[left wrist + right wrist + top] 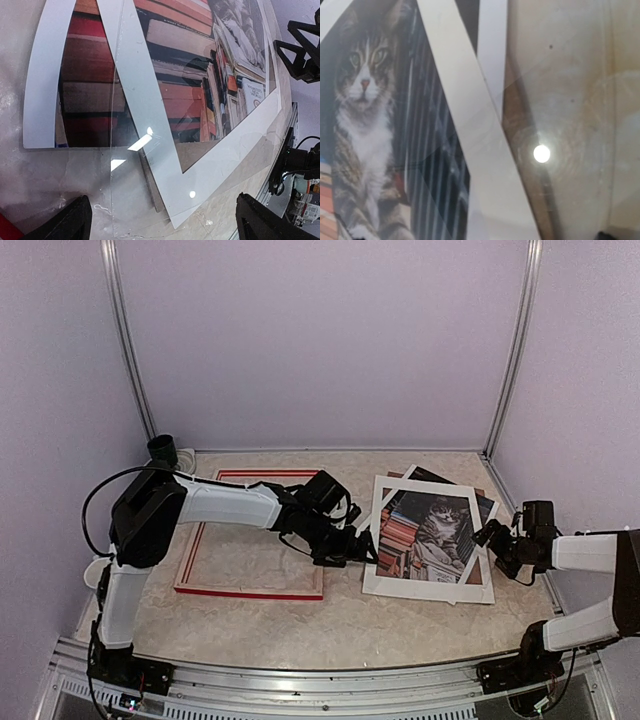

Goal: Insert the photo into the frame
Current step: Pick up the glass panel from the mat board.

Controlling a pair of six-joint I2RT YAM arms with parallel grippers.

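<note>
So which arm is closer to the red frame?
Left. The left gripper hovers just off the right side of the frame; the right gripper is farther, beyond the photo.

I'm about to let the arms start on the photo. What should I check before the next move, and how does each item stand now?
1. Left hand open and empty: ok.
2. Right hand open and empty: ok.
3. Frame lying flat, nothing in it: ok.
4. Photo free to lift: not ok, the mat lies over it.
5. Where the clear sheet sits in the stack: on top.
</note>
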